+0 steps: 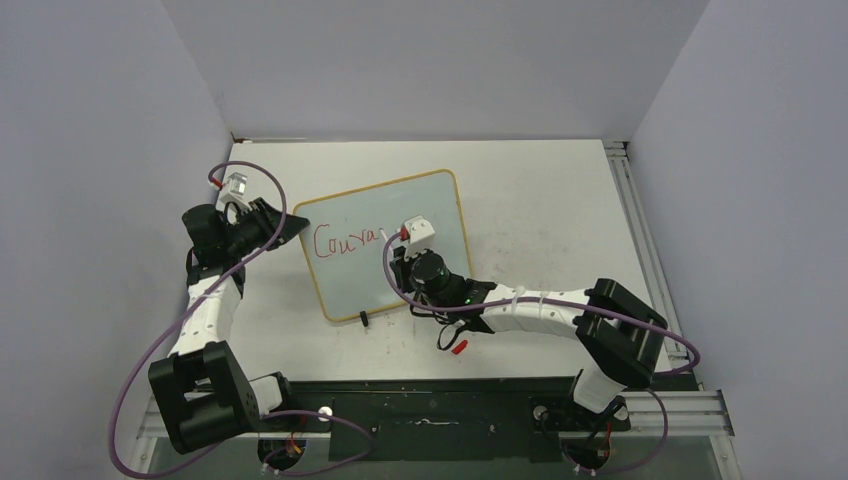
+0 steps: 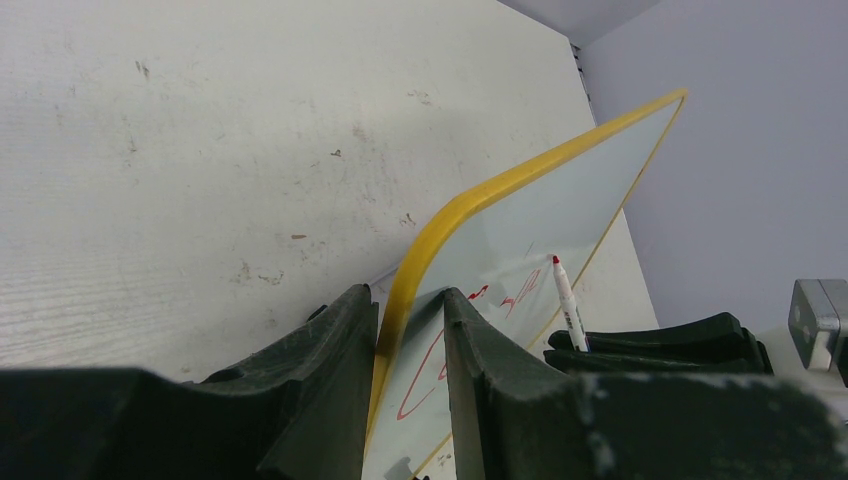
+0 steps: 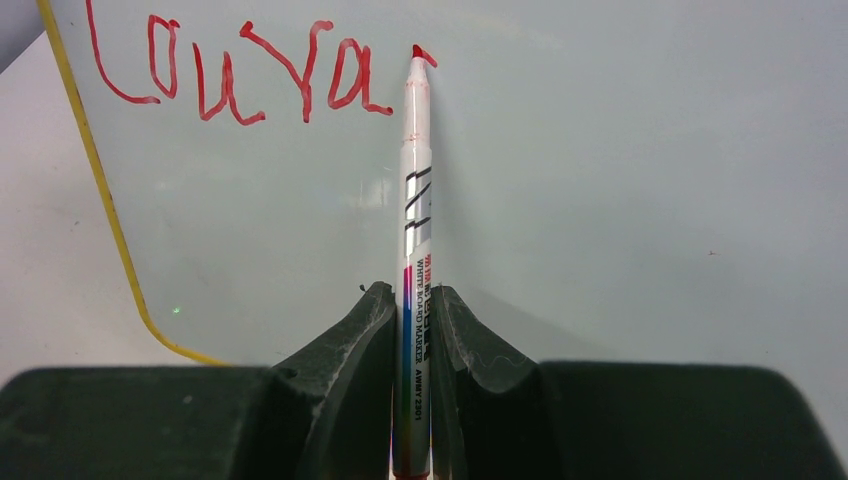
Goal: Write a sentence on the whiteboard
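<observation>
Right gripper [image 3: 412,295]: clamped on red marker [image 3: 417,190], tip beside partial sentence [image 3: 303,80] "Coura" on whiteboard [image 3: 620,150]. Left gripper [image 2: 408,300]: pinching its yellow edge, arm reaching inward.

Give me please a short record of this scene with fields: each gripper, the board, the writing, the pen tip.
left gripper: shut on the yellow edge of the whiteboard, one finger on each face
right gripper: shut on the marker
sentence: red letters "Coura" and the first stroke of the next letter, unfinished
marker tip: red, just right of the last "a"; contact with the board cannot be told
</observation>
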Tool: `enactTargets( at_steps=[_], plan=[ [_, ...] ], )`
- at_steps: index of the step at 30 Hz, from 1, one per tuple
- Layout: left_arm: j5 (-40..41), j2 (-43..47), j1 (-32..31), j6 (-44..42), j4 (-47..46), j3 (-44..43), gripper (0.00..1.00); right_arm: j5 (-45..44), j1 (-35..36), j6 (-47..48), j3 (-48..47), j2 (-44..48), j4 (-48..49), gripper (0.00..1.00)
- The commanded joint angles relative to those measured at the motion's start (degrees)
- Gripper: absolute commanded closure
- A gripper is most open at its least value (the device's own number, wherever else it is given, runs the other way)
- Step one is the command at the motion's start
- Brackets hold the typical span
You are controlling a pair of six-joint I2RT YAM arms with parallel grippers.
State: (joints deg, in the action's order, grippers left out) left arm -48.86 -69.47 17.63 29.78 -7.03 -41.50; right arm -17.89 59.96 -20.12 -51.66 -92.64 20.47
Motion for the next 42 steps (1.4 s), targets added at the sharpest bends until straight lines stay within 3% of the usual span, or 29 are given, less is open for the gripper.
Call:
enactTargets(
  at_steps=[1,22,42],
  plan=[
    [-0.9,0.4,0.2,-0.3,-0.9,-1.1,0.71,0.7,-0.6,0.6,-2.6,-0.8,1.7,0.95],
    [-0.9,0.3,0.2,-0.4,-0.7,-1.1,0.71,-0.1,1.1,-1.2,1.9,-0.1,0.7,0.95],
    [-1.0,0.2,0.2,-0.4,-0.7,-1.2,0.71,-2.5,-0.3,0.7,-1.0,1.0,-0.4,0.95]
  ],
)
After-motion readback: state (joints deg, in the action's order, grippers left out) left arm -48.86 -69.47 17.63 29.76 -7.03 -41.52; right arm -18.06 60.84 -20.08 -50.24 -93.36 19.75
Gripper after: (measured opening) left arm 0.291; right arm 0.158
